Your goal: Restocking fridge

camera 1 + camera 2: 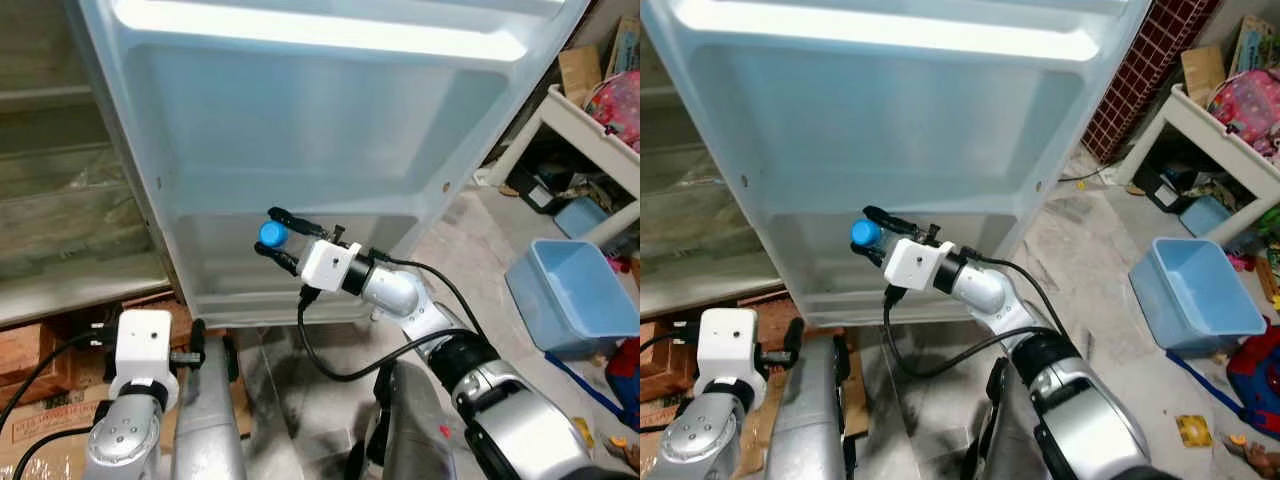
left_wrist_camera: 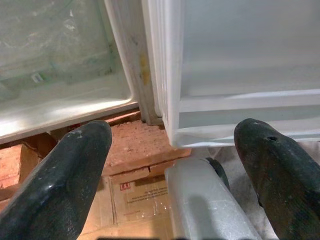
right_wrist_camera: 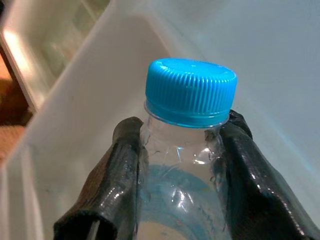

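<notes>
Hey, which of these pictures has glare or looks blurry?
Eye views: a bright glare band washes out the top of the fridge door. Right wrist view: sharp on the bottle's blue cap. Left wrist view: the left claw's fingers look soft.

A: Upper frame, centre?
B: Fridge door [image 1: 330, 150], open, inner side facing the camera. A door shelf [image 1: 215, 300] runs along its lower edge.

A: Lower centre?
B: Right gripper [image 1: 279, 241], at the door shelf, clamped on a bottle [image 1: 273, 234] just below its cap. The bottle sits above the shelf's trough.

A: Left edge?
B: Fridge interior [image 1: 60, 180], behind the door. Below it, bricks [image 1: 25, 345] and cardboard [image 1: 50, 410] on the floor.

A: Lower left?
B: Left gripper [image 2: 172, 165], fingers spread, low before the door's bottom corner.

A: Right side?
B: Bin [image 1: 570, 300] on the floor, a table [image 1: 590, 140] behind it in the upper right.
</notes>
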You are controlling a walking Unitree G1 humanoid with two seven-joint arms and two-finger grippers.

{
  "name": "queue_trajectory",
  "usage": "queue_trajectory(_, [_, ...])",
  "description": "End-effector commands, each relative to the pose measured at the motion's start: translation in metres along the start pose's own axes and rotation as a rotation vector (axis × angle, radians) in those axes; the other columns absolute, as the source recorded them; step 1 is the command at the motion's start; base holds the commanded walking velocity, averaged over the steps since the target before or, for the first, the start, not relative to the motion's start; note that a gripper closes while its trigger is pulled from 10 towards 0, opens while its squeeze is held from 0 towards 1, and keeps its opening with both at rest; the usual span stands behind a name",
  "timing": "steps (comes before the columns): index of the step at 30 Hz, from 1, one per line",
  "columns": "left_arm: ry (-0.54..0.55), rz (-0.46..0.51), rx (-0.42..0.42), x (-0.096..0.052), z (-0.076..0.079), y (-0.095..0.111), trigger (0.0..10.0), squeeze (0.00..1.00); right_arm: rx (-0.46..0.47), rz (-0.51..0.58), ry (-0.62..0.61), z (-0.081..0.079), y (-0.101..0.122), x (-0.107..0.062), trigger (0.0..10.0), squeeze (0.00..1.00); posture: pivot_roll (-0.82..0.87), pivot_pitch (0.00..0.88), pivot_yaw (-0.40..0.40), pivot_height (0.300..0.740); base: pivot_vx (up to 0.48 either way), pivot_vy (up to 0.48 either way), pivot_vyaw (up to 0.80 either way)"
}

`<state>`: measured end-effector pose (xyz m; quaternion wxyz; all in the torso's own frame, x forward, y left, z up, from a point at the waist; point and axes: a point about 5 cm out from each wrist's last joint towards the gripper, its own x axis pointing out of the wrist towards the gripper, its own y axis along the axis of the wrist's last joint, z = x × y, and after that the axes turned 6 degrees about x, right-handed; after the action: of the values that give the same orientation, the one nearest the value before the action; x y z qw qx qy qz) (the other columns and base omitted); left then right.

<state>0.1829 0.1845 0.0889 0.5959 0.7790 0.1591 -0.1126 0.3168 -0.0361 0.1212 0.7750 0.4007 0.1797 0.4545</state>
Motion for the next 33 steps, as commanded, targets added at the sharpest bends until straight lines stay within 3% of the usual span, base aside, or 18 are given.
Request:
queue_trajectory(1, [-0.008,0.016,0.008,-0.002,0.001,0.004,10.0,0.0,0.031,-0.187,-0.034,-0.001,-0.03,-0.02,10.0,0.0,0.19,0.165,-0.136,0.517,0.0,0.0,0.0])
queue_trajectory(8, [0.005,0.041,0.021,-0.003,-0.002,0.009,10.0,0.0,0.03,-0.278,-0.004,-0.028,-0.046,-0.026,10.0,0.0,0.2,0.171,-0.133,0.517,0.0,0.0,0.0])
queue_trajectory(11, [0.018,0.055,0.027,-0.002,-0.003,0.011,10.0,0.0,0.009,-0.281,0.0,-0.03,-0.047,-0.028,10.0,0.0,0.2,0.169,-0.133,0.517,0.0,0.0,0.0])
queue_trajectory(13, [0.03,0.077,0.024,-0.001,-0.005,0.014,10.0,0.0,-0.062,-0.252,0.013,-0.029,-0.044,-0.028,10.0,0.0,0.2,0.166,-0.129,0.517,0.0,0.0,0.0])
queue_trajectory(17, [0.023,0.085,0.029,0.001,-0.004,0.015,10.0,0.0,-0.071,-0.293,0.004,-0.028,-0.05,-0.033,10.0,0.0,0.2,0.159,-0.13,0.517,0.0,0.0,0.0])
queue_trajectory(18, [0.019,0.089,0.032,0.002,-0.003,0.016,10.0,0.0,-0.036,-0.356,-0.031,-0.024,-0.057,-0.037,10.0,0.0,0.21,0.158,-0.131,0.517,0.0,0.0,0.0])
queue_trajectory(21, [0.026,0.087,0.034,0.003,-0.004,0.016,10.0,0.0,-0.046,-0.461,-0.115,-0.012,-0.066,-0.041,10.0,0.0,0.21,0.154,-0.132,0.517,0.0,0.0,0.0])
queue_trajectory(33, [0.024,0.083,0.048,0.009,-0.004,0.016,10.0,0.0,0.08,-0.704,-0.392,0.024,-0.086,-0.064,10.0,0.0,0.21,0.136,-0.13,0.517,0.0,0.0,0.0])
